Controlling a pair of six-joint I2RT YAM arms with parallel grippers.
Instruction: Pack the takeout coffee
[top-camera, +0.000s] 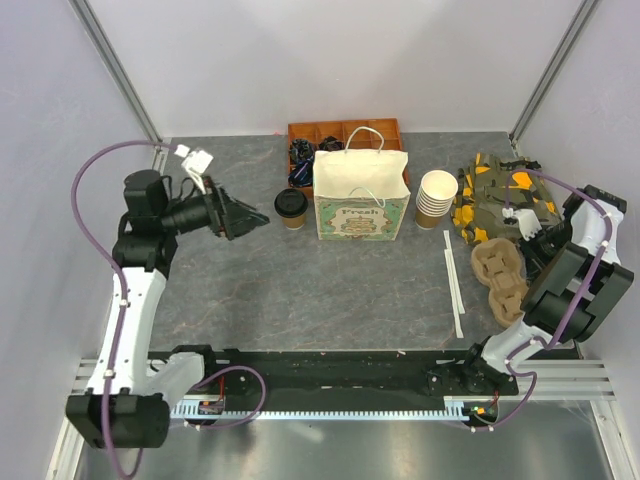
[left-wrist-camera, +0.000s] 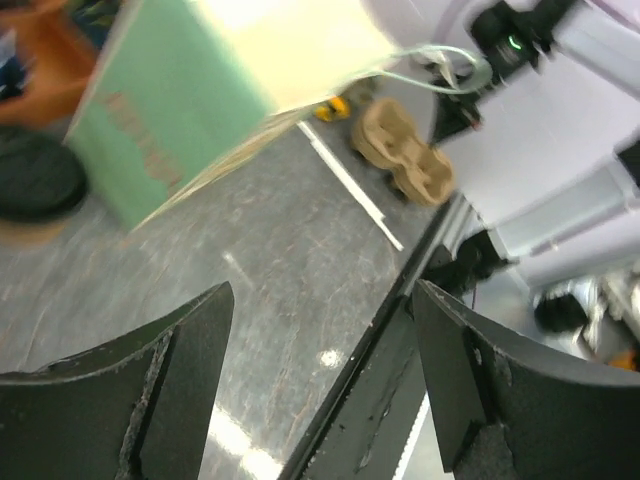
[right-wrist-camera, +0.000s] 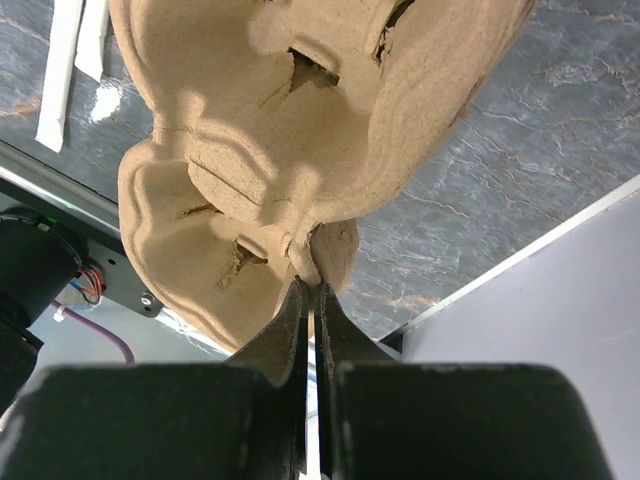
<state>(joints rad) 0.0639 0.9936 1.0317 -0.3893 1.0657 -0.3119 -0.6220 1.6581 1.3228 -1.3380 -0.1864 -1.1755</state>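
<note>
The takeout coffee (top-camera: 291, 208), a tan cup with a black lid, stands left of the paper bag (top-camera: 361, 195). My left gripper (top-camera: 245, 215) hovers just left of the cup, open and empty. In the left wrist view my left gripper (left-wrist-camera: 325, 380) has its jaws wide apart. The blurred black lid (left-wrist-camera: 35, 175) lies at the left edge and the bag (left-wrist-camera: 200, 100) above. My right gripper (top-camera: 524, 262) is at the brown pulp cup tray (top-camera: 500, 275). In the right wrist view my right gripper (right-wrist-camera: 311, 290) is shut on the rim of the tray (right-wrist-camera: 300, 120), at its waist.
A stack of lidless paper cups (top-camera: 436, 198) stands right of the bag. A wooden compartment box (top-camera: 340, 135) sits behind the bag. A green and yellow patterned bundle (top-camera: 500, 195) lies at the back right. White strips (top-camera: 455, 285) lie left of the tray.
</note>
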